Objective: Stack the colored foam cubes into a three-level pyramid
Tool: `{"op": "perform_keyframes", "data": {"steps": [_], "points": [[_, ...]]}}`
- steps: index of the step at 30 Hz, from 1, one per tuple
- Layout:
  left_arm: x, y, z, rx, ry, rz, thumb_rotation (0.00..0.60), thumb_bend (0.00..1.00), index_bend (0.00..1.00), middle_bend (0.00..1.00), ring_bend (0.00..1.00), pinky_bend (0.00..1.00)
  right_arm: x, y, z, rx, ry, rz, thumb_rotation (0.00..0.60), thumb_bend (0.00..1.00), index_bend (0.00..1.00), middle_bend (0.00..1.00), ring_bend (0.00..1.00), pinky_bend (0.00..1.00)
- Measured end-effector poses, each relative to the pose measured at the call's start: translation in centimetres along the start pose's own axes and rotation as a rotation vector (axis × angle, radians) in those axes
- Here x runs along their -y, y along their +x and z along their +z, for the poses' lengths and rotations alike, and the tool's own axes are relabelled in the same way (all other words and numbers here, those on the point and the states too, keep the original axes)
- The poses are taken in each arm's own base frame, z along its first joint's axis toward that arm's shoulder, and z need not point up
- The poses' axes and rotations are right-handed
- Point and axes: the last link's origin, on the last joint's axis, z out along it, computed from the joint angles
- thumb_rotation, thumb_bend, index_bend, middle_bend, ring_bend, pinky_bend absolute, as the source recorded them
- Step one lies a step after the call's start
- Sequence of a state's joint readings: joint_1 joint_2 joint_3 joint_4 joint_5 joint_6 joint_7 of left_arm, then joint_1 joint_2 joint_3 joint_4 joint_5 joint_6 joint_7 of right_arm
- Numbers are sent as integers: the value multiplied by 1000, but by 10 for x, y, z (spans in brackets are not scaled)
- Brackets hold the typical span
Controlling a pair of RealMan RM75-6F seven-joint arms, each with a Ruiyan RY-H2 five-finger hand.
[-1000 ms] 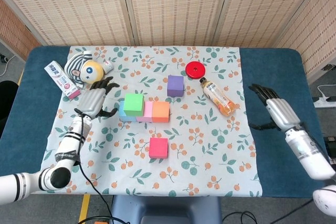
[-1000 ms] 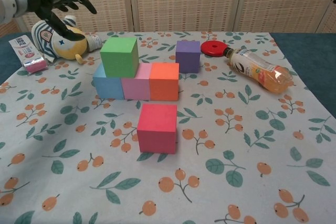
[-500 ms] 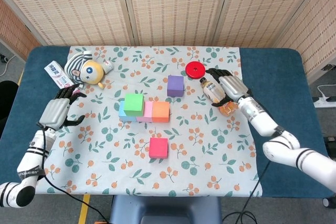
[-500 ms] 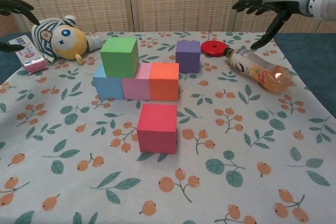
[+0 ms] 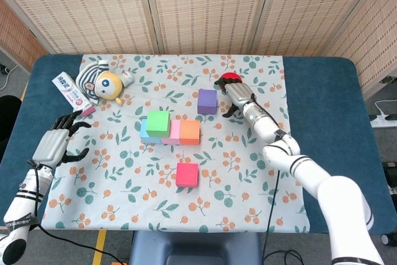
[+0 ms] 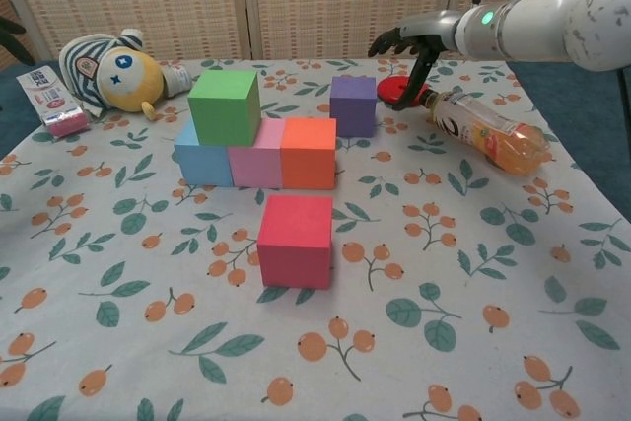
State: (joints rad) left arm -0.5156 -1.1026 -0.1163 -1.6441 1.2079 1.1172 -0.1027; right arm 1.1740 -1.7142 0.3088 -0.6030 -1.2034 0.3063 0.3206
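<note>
One bottle point(image 6: 488, 131) lies beside the purple cube point(image 6: 353, 105).

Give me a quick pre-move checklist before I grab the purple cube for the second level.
1. Right hand empty, fingers apart: ok.
2. Right hand on purple cube: not ok, it is beside the cube, over the red disc.
3. Base row complete, blue cube, pink cube, orange cube touching: ok.
4. Green cube seated on the base: ok.
5. Bottle away from the purple cube: ok.
6. Left hand away from the stack: ok.
</note>
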Motion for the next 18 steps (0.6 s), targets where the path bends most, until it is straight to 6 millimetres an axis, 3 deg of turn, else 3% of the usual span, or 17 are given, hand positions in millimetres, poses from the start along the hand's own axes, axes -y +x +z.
{"op": "perform_keyframes", "data": {"steps": [6, 12, 18], "points": [[1, 1, -7, -2, 2, -15, 600, 329, 289, 31, 0, 21, 19, -10, 17, 24, -25, 9, 600, 0, 110, 43, 0, 0], [2, 0, -12, 0, 2, -21, 600, 330, 290, 30, 0, 21, 27, -10, 21, 24, -27, 28, 600, 0, 108, 45, 0, 0], [3, -3, -15, 6, -2, -24, 600, 330, 291, 29, 0, 21, 30, -13, 20, 20, -2, 24, 600, 0, 172, 67, 0, 0]]}}
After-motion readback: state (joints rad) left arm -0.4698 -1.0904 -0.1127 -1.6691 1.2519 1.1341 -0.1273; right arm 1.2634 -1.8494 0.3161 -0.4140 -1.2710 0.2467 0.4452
